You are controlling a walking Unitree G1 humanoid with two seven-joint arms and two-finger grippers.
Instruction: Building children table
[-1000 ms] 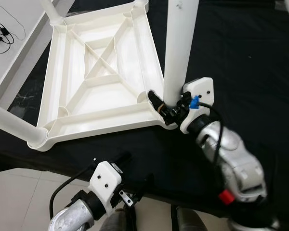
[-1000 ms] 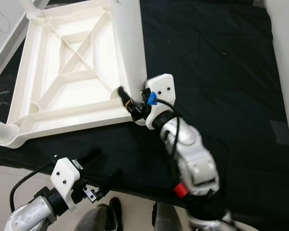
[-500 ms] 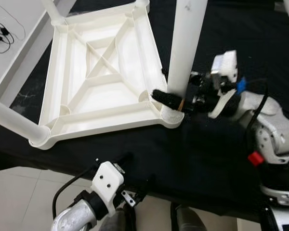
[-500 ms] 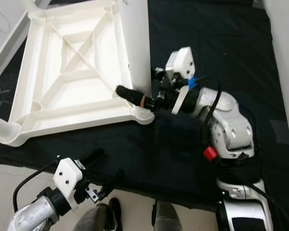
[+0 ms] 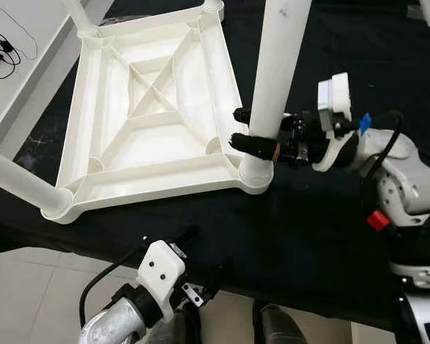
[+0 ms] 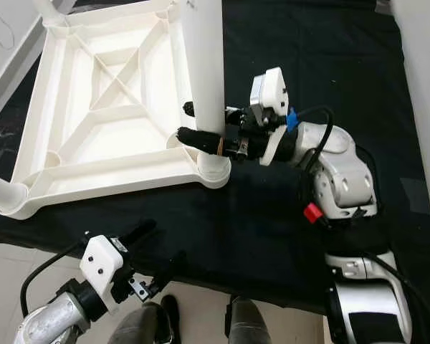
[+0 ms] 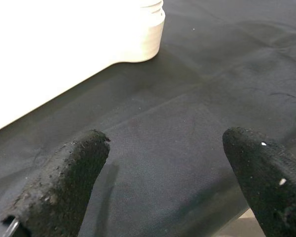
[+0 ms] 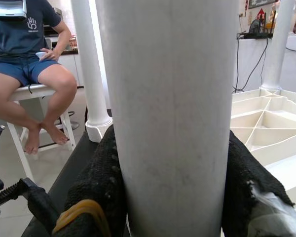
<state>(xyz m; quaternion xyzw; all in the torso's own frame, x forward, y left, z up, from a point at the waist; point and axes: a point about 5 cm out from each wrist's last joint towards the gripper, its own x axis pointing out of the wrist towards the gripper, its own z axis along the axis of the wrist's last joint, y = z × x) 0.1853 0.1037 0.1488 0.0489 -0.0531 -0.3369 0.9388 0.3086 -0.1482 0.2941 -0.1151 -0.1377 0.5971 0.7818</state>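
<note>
two black fingers of the right pincer (image 5: 252,129) are clamped on either side of a white table leg (image 5: 275,75), low down near where it drops into the corner socket of the upside-down children's table (image 5: 150,115). the leg stands upright, maybe leaning a touch, hard to say from the head views. in the right wrist view the leg (image 8: 172,118) sits right between the two pads (image 8: 101,192), touching both.

the table lies belly-up on a black cloth (image 5: 330,215), ribs and the x brace facing up. another leg (image 5: 18,179) sticks out of the near left corner, and a third (image 5: 77,13) is at the far left corner.

left pincer (image 5: 204,261) hangs low by the near edge of the cloth, fingers spread wide with nothing between them. its wrist view shows the two pads (image 7: 59,182) apart over the black cloth, with a white corner of the table (image 7: 138,34) ahead.

a person (image 8: 27,64) sits on a stool in the background of the right wrist view.
</note>
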